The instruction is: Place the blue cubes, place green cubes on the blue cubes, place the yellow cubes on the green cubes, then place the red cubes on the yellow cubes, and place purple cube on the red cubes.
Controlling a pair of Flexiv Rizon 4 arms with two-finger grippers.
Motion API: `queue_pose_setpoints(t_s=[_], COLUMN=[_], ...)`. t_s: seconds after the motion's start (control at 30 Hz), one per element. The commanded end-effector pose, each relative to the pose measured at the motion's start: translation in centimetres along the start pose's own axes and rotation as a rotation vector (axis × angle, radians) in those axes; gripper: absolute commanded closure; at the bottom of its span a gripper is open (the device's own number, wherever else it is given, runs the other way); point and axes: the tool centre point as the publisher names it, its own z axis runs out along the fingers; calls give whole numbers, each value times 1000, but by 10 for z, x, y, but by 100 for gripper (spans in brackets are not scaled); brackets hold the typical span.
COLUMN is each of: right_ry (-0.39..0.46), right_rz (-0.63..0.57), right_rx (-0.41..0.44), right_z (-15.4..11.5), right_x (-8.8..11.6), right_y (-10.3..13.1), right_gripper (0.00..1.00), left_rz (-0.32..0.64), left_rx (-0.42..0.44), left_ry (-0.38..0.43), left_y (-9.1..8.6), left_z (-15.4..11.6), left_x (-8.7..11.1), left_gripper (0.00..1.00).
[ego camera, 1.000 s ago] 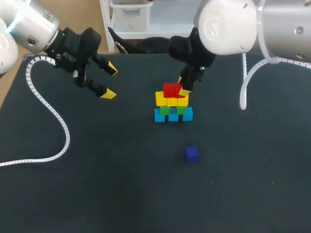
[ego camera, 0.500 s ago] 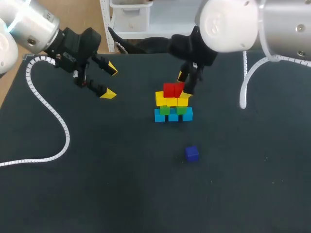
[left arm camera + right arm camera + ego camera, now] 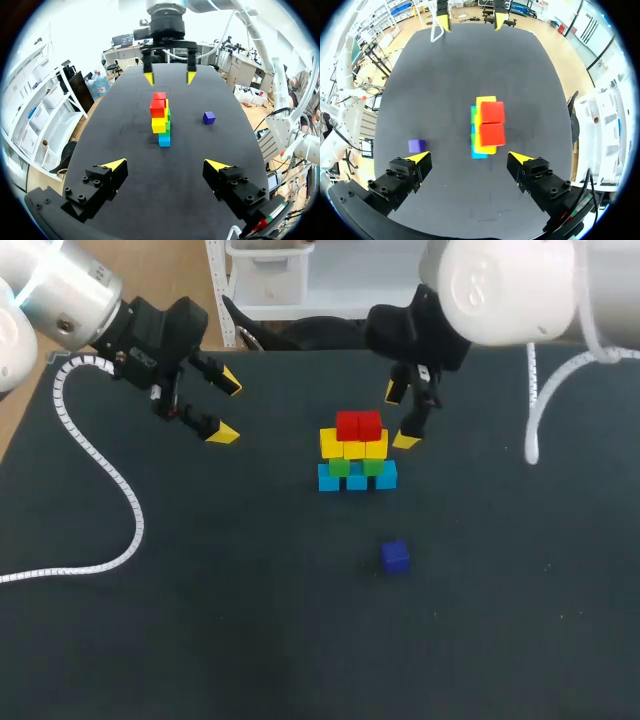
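Observation:
A cube pyramid stands mid-table: blue cubes (image 3: pixel 357 480) at the bottom, then green cubes (image 3: pixel 352 467), yellow cubes (image 3: pixel 353 447) and two red cubes (image 3: pixel 359 425) on top. My right gripper (image 3: pixel 400 417) hangs open just right of the red cubes, holding nothing. In its wrist view the right gripper (image 3: pixel 468 157) is above the table with the red cubes (image 3: pixel 492 122) just ahead of its fingers. The purple cube (image 3: pixel 395 556) lies alone in front of the stack, also seen as purple cube (image 3: pixel 417 145). My left gripper (image 3: pixel 225 407) is open and empty, well left of the stack (image 3: pixel 160 120).
A white coiled cable (image 3: pixel 100 490) trails across the left part of the black table (image 3: pixel 250 620). A second cable (image 3: pixel 530 430) hangs by the right arm. The left wrist view shows the right gripper (image 3: pixel 170 77) beyond the stack and the purple cube (image 3: pixel 209 117) beside it.
My right gripper opened, let go of the second red cube on top of the yellow row, and drew away to the right. The left arm stayed still.

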Motion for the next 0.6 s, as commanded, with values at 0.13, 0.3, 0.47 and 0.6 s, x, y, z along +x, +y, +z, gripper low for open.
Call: queue_pose_setpoints(t_s=[0.13, 0.3, 0.47, 0.6], right_ry=[-73, -100, -71, -87], right_rz=[38, 73, 69, 55], right_rx=[57, 44, 19, 18], right_z=[-9, -5, 6, 11], right_x=[24, 34, 43, 51], right_y=[52, 81, 106, 119], right_gripper=[0, 0, 0, 0], left_rz=[3, 3, 3, 3], left_rx=[2, 2, 2, 2], left_ry=[-2, -2, -2, -2], left_y=[1, 1, 1, 1], left_z=[0, 0, 0, 0], left_x=[1, 1, 1, 1], left_gripper=[0, 0, 0, 0])
